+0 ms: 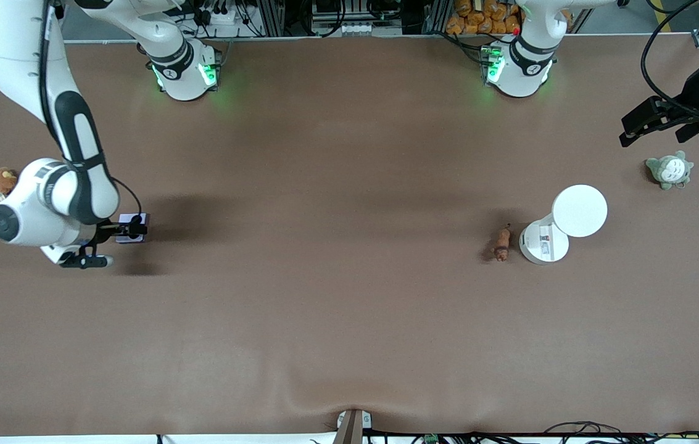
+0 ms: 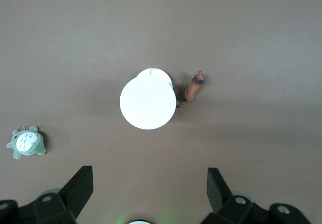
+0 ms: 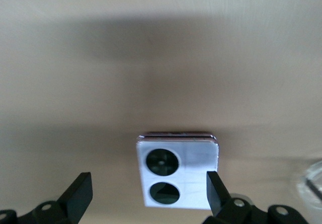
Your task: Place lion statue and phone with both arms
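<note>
The lavender phone [image 1: 134,226] [image 3: 177,172] lies flat on the table at the right arm's end, its two black camera circles facing up. My right gripper [image 1: 108,245] [image 3: 148,183] is open above it, with both fingers clear of the phone. The reddish-brown lion statue [image 1: 502,243] [image 2: 192,88] lies on the table beside the base of a white round-topped device [image 1: 562,225] [image 2: 148,102]. My left gripper [image 1: 661,126] [image 2: 150,178] hangs open and empty, high over the table at the left arm's end, well away from the statue.
A grey-green plush [image 1: 670,170] [image 2: 26,142] sits near the table edge at the left arm's end. A round brown plush [image 1: 1,180] sits at the right arm's end, partly hidden by that arm.
</note>
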